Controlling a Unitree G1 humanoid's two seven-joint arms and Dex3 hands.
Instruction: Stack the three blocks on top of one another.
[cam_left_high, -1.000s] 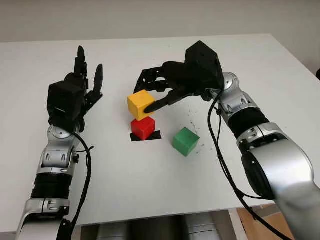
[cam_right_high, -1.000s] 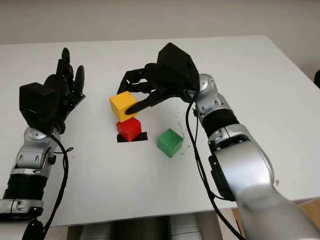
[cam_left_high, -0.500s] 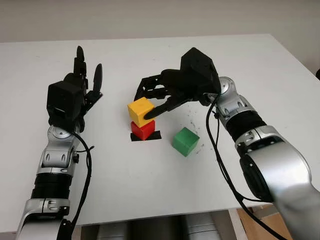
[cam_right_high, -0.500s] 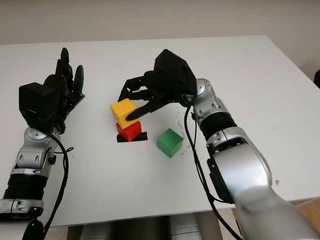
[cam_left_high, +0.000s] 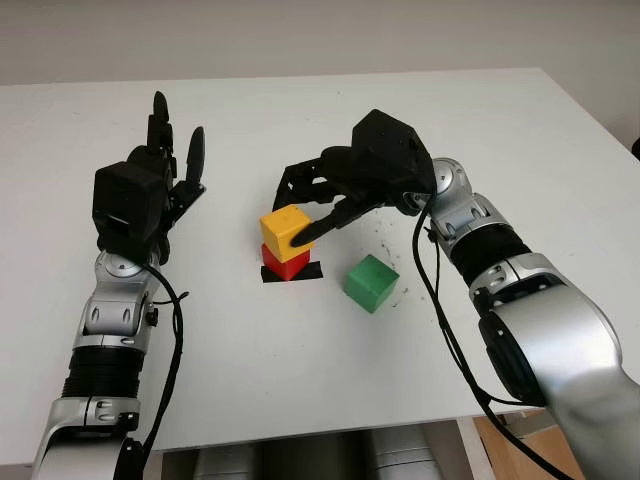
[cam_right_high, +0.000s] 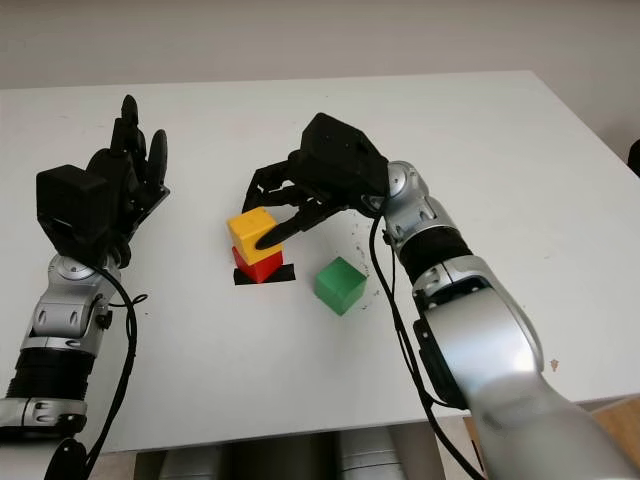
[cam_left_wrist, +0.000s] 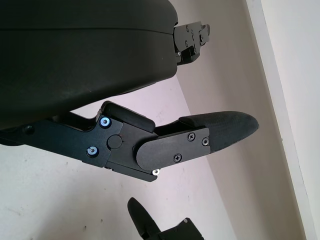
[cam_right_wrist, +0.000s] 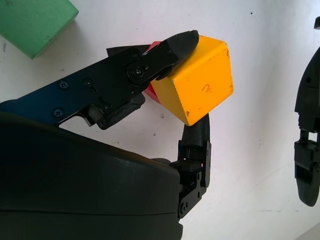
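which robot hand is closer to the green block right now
The right robot hand. It grips the yellow block on the red block, just beside the green block. The left robot hand is open, far across the table.

Bright, even overhead light; soft shadows lie under the arms, with no glare or blur.

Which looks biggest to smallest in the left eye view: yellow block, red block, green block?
1. Green block and yellow block look about alike; unranked.
2. Red block, smallest, but mostly hidden under the yellow one, which the right hand grips.
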